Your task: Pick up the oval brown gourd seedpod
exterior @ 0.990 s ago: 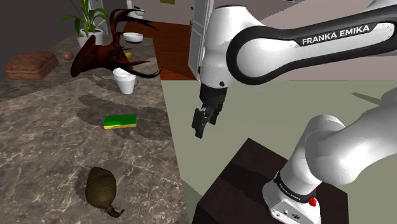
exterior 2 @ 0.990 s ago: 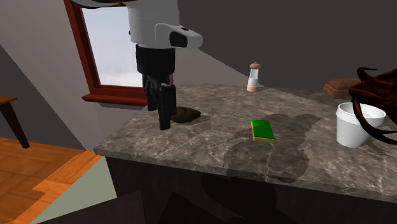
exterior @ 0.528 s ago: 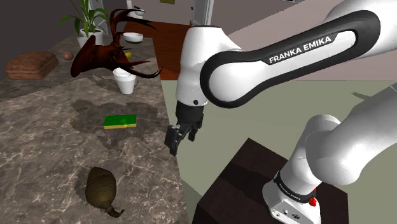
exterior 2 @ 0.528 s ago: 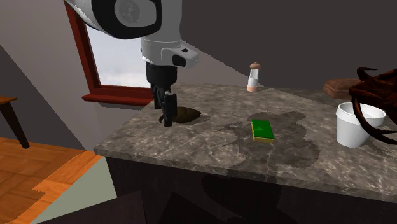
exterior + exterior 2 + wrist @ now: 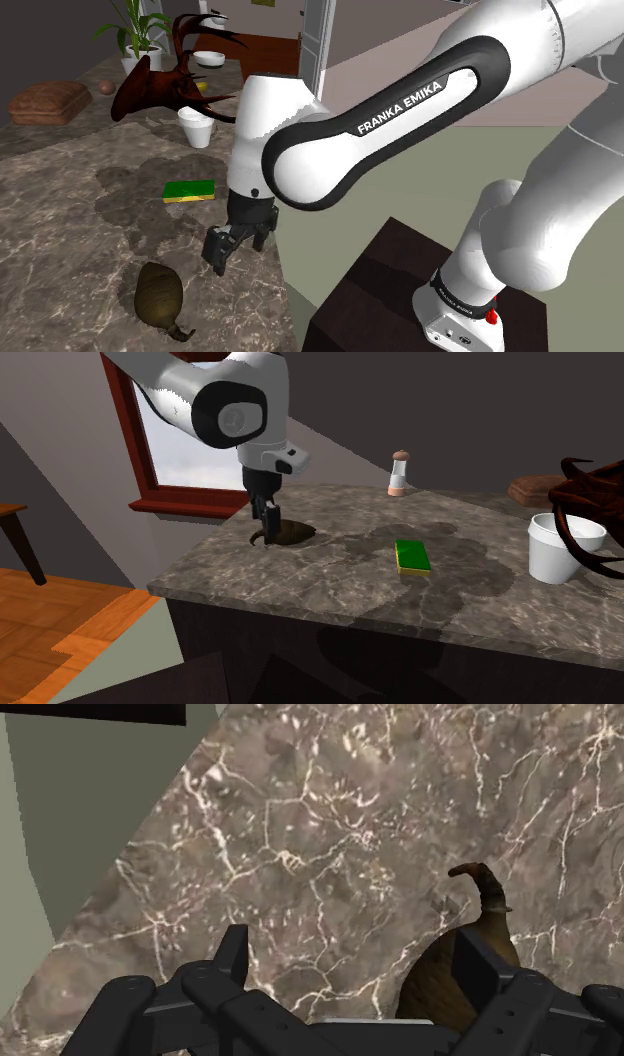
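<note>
Hovering low over the marble counter point(image 5: 80, 220), your gripper point(image 5: 225, 250) stands released: in the wrist view its two black fingers point(image 5: 235, 949) are spread wide with bare stone between them and nothing clasped. The oval brown gourd seedpod point(image 5: 440, 984) lies off to one side of that gap, partly behind one finger rather than centred. In the shoulder view the gourd point(image 5: 158, 295) rests on the counter just down and to the left of the gripper, near the counter's edge, apart from the fingers. Its curved stem point(image 5: 485, 884) hooks out from one end.

You are closing in, so line up before you descend. Slide the hand sideways until the gourd's fat body sits squarely between the fingers. If the wrist allows, turn so the jaws close across its narrower width, not along its length. Stay off the stem; it looks too thin to hold and a nudge there could roll the pod. Go down far enough to grip around the widest part, since a rounded shell may squirt out of a high pinch. The green sponge point(image 5: 189, 190) lies well apart.
</note>
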